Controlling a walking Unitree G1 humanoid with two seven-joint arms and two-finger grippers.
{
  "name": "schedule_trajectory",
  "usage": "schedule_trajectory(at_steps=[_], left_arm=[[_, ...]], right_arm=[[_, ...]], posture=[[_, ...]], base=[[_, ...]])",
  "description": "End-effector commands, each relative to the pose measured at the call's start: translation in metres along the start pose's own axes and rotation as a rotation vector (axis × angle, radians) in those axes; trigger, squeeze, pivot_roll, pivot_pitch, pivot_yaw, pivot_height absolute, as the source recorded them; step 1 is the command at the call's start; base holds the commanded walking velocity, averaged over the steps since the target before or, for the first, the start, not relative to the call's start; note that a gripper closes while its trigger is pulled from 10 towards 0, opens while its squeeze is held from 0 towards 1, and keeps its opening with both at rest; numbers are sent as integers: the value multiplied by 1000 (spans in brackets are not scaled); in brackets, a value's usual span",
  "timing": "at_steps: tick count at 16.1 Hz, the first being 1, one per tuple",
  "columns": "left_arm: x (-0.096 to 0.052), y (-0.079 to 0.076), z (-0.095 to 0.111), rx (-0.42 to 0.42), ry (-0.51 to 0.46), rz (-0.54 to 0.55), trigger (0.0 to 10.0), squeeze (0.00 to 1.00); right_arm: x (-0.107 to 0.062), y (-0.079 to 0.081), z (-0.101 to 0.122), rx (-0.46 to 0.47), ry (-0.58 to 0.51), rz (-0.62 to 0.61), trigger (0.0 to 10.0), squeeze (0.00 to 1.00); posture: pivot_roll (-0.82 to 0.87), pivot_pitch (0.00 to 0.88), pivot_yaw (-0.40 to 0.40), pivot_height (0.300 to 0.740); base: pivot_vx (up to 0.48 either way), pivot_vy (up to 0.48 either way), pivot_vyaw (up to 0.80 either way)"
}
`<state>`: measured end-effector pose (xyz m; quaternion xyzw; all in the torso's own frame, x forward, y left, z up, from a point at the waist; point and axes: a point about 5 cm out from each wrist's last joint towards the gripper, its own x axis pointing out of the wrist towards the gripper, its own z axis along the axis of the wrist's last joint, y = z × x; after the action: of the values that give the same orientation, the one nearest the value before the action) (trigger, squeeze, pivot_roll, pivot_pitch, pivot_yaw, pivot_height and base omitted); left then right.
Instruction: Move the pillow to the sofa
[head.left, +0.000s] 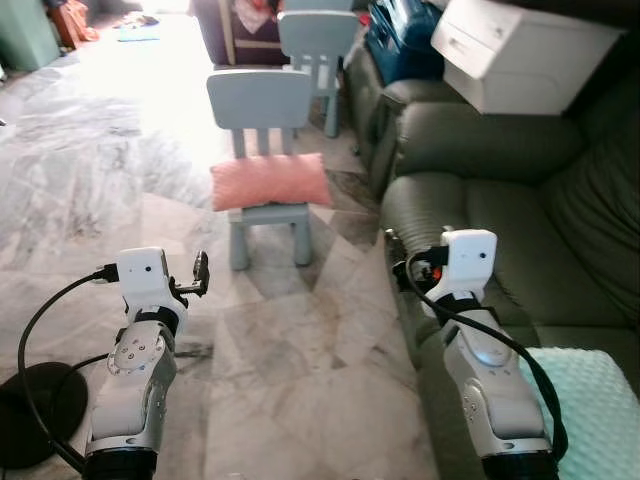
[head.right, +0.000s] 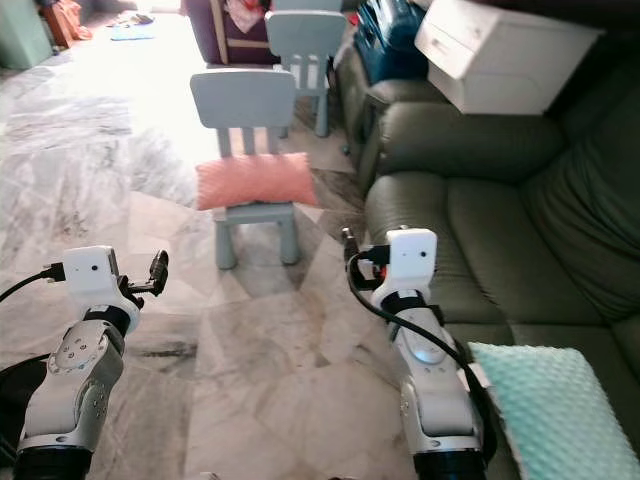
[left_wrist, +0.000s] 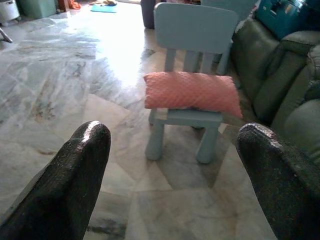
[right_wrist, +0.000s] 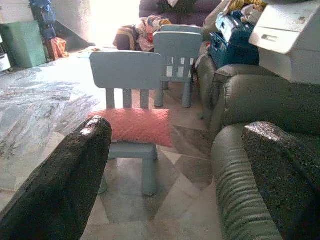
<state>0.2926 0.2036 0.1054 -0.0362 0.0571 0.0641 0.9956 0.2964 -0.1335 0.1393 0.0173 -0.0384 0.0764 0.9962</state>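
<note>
Pink pillow lies across the seat of a small pale-blue chair, centre of the head frame, overhanging the seat on both sides. A second blue chair stands behind it, toward the top of the frame.

Dark green sofa fills the right side of the frame. A white cabinet-like unit rests on its far end, upper right; I cannot tell what the dark blue bundle beside it is. A mint-green textured cushion sits on the sofa at lower right.

My left gripper is raised over the marble floor, lower left of the head frame, fingers spread wide and holding nothing; the pillow and chair show between the fingertips in its wrist view. My right gripper is up at the sofa's front edge, lower centre-right, also wide apart and empty. Both are well apart from the pillow.

A black round base with a cable lies on the floor at lower left.
</note>
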Motion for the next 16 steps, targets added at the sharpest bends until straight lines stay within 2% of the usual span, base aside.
schedule_trajectory(at_steps=[1, 9, 15, 16], left_arm=[[0, 6, -1, 13, 9, 18, 10000, 0], [-1, 4, 1, 55, -19, 0, 10000, 0], [-2, 10, 4, 8, -32, 15, 10000, 0], [-2, 10, 4, -2, -40, 14, 10000, 0]], right_arm=[[1, 3, 2, 5, -6, 4, 10000, 0], [1, 3, 1, 6, -3, 5, 10000, 0], [0, 5, 3, 3, -12, 17, 10000, 0], [0, 5, 3, 10, -13, 21, 10000, 0]], posture=[[-80, 91, -37, 740], [-80, 94, -38, 740], [-83, 94, -38, 740], [-82, 95, -39, 740]], base=[[0, 480, 0], [0, 0, 0], [0, 0, 0], [398, 0, 0]])
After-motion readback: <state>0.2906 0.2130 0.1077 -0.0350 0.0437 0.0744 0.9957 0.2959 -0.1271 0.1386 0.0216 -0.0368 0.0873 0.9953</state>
